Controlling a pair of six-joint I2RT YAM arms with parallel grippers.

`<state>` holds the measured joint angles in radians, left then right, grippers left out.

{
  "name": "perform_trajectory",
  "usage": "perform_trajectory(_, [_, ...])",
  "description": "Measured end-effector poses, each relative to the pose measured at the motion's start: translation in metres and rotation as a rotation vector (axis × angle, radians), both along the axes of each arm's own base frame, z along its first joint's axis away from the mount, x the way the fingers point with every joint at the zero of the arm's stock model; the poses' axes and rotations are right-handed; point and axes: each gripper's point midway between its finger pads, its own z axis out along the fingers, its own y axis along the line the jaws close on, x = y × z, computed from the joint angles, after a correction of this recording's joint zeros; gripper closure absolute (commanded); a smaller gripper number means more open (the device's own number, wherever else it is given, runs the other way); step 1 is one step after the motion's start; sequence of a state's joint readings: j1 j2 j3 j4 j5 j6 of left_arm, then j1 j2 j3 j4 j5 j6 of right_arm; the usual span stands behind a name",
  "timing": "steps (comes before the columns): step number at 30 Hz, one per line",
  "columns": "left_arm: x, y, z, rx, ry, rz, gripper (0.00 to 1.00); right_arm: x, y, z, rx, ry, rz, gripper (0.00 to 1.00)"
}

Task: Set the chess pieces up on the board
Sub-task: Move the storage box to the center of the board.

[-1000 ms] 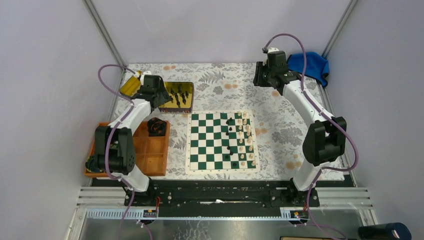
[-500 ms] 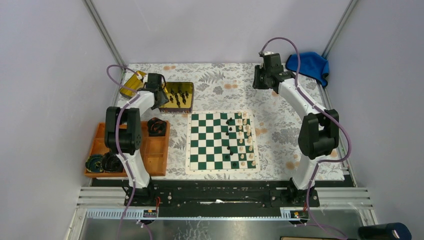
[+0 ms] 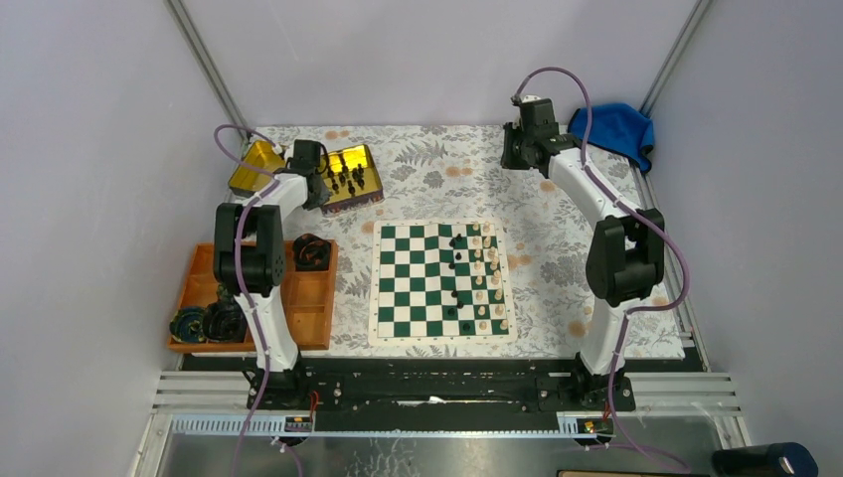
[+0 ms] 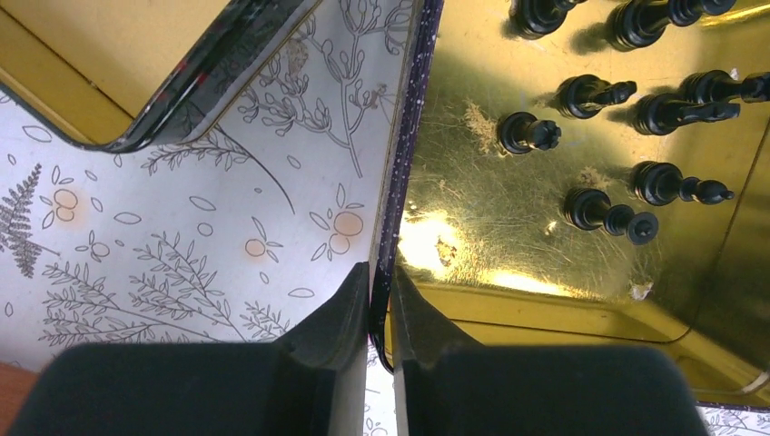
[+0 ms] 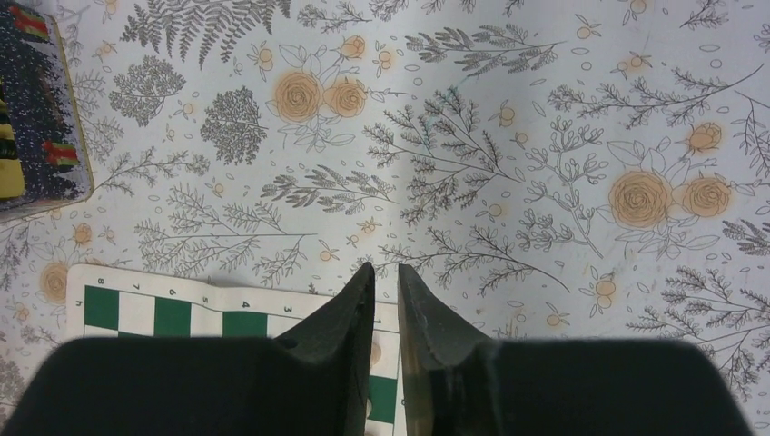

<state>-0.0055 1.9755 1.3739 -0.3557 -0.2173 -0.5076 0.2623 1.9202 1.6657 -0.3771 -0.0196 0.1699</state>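
The board (image 3: 408, 288) lies mid-table; several black chess pieces (image 3: 457, 241) stand on it beside two files of cream pieces (image 3: 484, 278). Several more black chess pieces (image 4: 604, 211) sit in the gold tin (image 4: 490, 209), which is skewed and tipped at the back left (image 3: 370, 189). My left gripper (image 4: 381, 283) is shut on the tin's dark left wall, at the tin's near end (image 3: 320, 192). My right gripper (image 5: 386, 270) hangs high over the back right of the table (image 3: 514, 157). Only a narrow gap separates its fingers, and nothing is between them. The board's far edge (image 5: 182, 313) shows below it.
The tin's gold lid (image 3: 251, 166) lies at the far left corner, close to the tin. An orange compartmented tray (image 3: 308, 298) holding dark items (image 3: 311, 251) sits at the left. A blue cloth (image 3: 616, 129) lies at the back right corner.
My left gripper closed on the tin's wall, and the tin has swung and tipped toward the back. The left arm folded back. My right gripper narrowed and drew slightly back.
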Motion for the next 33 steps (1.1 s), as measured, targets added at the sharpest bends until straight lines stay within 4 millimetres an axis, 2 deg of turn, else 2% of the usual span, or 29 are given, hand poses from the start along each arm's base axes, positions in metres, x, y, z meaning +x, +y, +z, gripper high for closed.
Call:
perform_trajectory(8, [0.019,0.000,0.002,0.006,-0.009,-0.008,0.80,0.007,0.002,0.000,0.001,-0.005,0.000,0.79])
perform_trajectory(13, [0.021,0.001,0.002,0.017,-0.006,-0.024,0.81,0.007,0.002,0.000,0.002,-0.002,-0.001,0.70])
perform_trajectory(15, [0.021,0.001,0.002,0.022,-0.003,-0.032,0.86,0.007,0.002,-0.001,0.001,-0.001,-0.001,0.70])
perform_trajectory(18, [0.020,0.001,0.001,0.027,-0.003,-0.044,1.00,0.007,0.002,-0.001,0.001,0.000,-0.001,0.70])
perform_trajectory(23, [0.017,0.000,0.000,0.026,0.000,-0.067,1.00,0.007,0.002,-0.001,0.002,0.000,-0.002,0.72])
perform_trajectory(28, [0.018,-0.014,0.001,0.040,0.002,-0.119,1.00,0.007,0.000,-0.001,0.000,0.000,-0.012,0.78])
perform_trajectory(33, [0.021,-0.047,0.003,0.057,0.012,-0.213,1.00,0.009,-0.012,-0.003,-0.041,-0.007,-0.071,0.82])
